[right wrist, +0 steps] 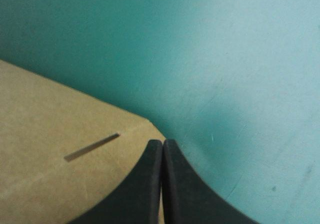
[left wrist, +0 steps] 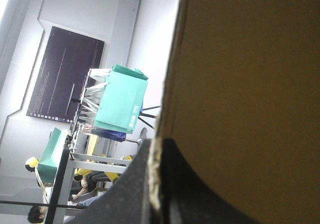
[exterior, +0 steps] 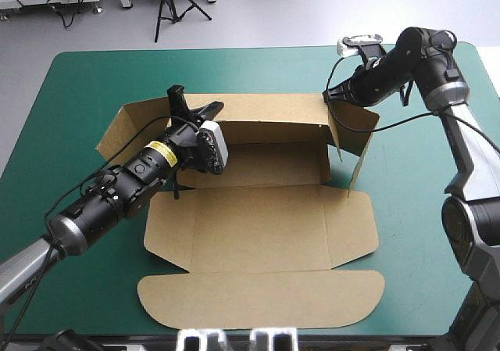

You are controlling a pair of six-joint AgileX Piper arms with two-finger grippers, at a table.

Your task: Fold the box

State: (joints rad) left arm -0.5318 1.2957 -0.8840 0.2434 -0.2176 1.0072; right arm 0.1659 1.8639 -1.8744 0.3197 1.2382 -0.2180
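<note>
The box (exterior: 258,226) lies in the middle of the teal-green surface (exterior: 70,210), its back wall raised. My left end effector (left wrist: 159,149) grips that wall, nearly closed; the board hides most of its view. The right end effector (right wrist: 162,144) presses against the right flap's corner.

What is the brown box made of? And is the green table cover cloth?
The box looks like cardboard: dull brown and stiff, with creased fold lines and a rough pale cut edge in the left wrist view. The teal-green cover looks like a smooth mat, maybe rubber or vinyl rather than cloth. The right wrist view shows a faint sheen and small scuffs but no weave. I can't be sure.
</note>
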